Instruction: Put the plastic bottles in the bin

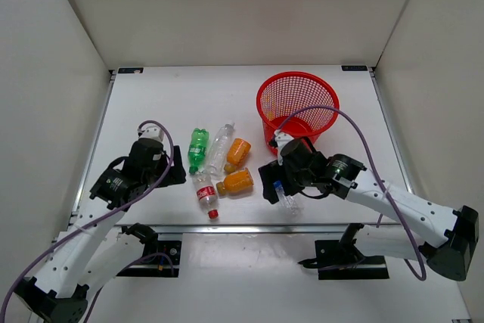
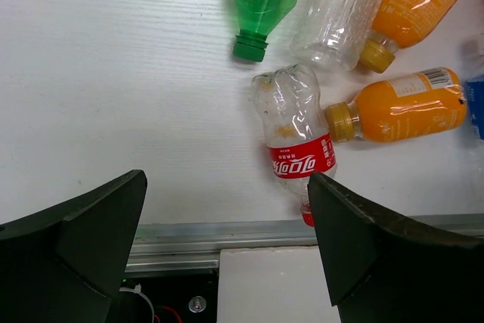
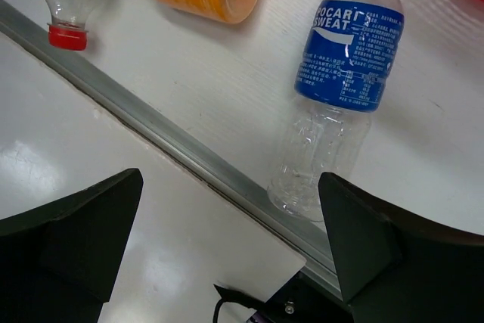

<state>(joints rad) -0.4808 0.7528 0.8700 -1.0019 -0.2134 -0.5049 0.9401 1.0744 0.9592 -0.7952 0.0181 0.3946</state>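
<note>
0 of 6 done, as far as the views show. The bin stands upright at the far right of the table. What shows of its inside from above is bare red mesh (a purple cable crosses part of it, so not 100% sure).

All six bottles lie on their sides on the table:
- Five make a loose cluster at the centre.
- The green bottle and the clear bottle lie side by side.
- The upper orange bottle is just beside the clear one.
- The lower orange bottle has its cap close to the red-label bottle.
- The red-label bottle's red cap points at the metal rail along the near edge.
- The blue-label bottle lies apart from the rest, to the right. It sits in front of the bin, w/ its base near the rail.

Left pincer: fingers spread wide, nothing between them. It hangs over the near edge w/ the red-label bottle closest ahead.

Right pincer: also wide and empty. It is over the near edge, w/ the blue-label bottle ahead of it and nearer one finger than the other.

So the whole job is left: six pick-ups and six drops. Prob. the blue-label bottle goes first for the right arm, as it sits nearest that pincer. The left arm looks lined up for the red-label one.
</note>
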